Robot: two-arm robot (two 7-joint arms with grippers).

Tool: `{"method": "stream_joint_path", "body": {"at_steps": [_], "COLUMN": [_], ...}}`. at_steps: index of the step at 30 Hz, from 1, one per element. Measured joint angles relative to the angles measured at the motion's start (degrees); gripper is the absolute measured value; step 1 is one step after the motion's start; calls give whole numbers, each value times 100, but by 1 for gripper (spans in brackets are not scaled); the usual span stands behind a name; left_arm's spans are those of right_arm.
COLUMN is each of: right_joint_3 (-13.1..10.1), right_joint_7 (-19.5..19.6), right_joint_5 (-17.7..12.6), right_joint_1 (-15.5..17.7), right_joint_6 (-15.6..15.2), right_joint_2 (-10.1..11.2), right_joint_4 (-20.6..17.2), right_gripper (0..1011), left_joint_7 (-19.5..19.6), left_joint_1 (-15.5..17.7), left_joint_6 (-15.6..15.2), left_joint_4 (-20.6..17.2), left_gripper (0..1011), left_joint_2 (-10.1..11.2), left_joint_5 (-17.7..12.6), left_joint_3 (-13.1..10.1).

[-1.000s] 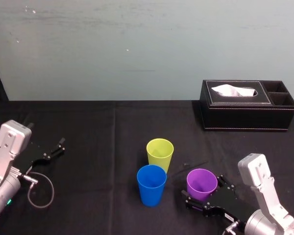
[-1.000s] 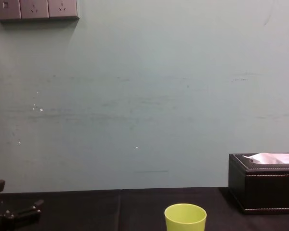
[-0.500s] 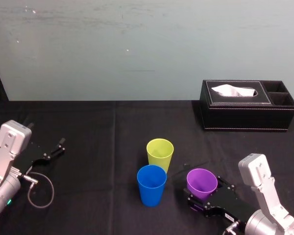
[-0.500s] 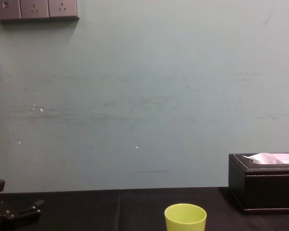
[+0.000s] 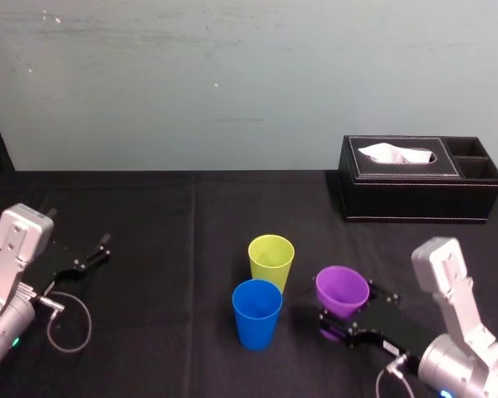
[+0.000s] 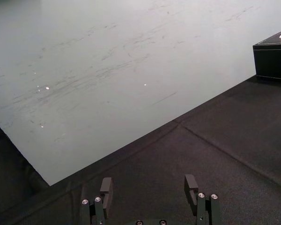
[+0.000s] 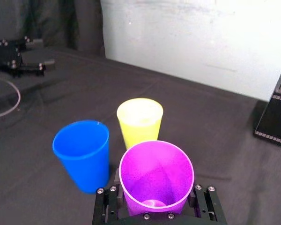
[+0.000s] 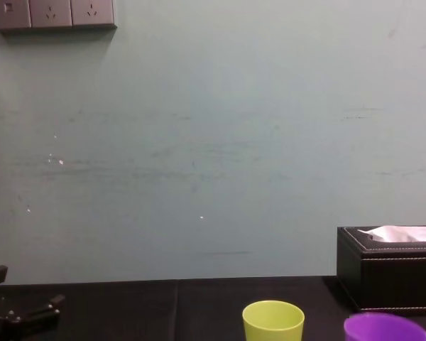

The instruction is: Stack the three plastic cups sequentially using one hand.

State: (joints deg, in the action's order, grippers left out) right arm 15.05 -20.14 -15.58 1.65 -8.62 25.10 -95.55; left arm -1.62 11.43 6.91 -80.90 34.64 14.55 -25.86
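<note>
— What is laid out, biggest thing first?

— A desk (image 5: 191, 215) under matte black cloth. Then a boxy black tissue box (image 5: 415, 195) with pale stitching and a white tissue poking out, well beyond the right end effector (image 5: 353, 313) and off to its right.

— And that end effector?

— Its dark fingers are closed against the sides of the purple cup (image 5: 342, 290), which sits between them, mouth up and leaning slightly. The cup is smooth, glossy and tapered (its base is hidden behind the fingers in the wrist view).

— The other cups?

— Same shape. The blue cup (image 5: 256, 313) stands upright just to the end effector's left, and the lime-green cup (image 5: 270, 261) is ahead of it and to the left, close behind the blue one. Whether the two touch is hard to tell. The chest view cuts both the lime-green and purple cups off below their rims.

— The other arm?

— The left end effector (image 6: 149, 186) is far to the left on the desk, its fingers spread wide with nothing between them.
</note>
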Motion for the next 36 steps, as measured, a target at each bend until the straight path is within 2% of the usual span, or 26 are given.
{"method": "stream_joint_path", "body": {"at_steps": [9,16,17,22,36], "right_joint_3": [-1,195,195,416,831], "right_joint_7": [-53,-165,-165,-186,-183], "right_joint_5": [-136,-277,-277,-335,-347], "right_joint_1": [-529,-1184,-1184,-1624,-2276], "right_joint_6": [-372,-643,-643,-770,-782], "right_joint_2": [20,-72,-72,-231,-553], "right_joint_4": [-146,5,5,242,989], "right_gripper": [743,743,743,743,743], "left_joint_7": [0,0,0,0,0], "left_joint_1": [0,0,0,0,0], "left_joint_6": [0,0,0,0,0], "left_joint_4": [0,0,0,0,0], "left_gripper": [1000,1000,1000,1000,1000], "left_joint_2": [0,0,0,0,0], "left_joint_5": [0,0,0,0,0], "left_joint_3": [0,0,0,0,0]}}
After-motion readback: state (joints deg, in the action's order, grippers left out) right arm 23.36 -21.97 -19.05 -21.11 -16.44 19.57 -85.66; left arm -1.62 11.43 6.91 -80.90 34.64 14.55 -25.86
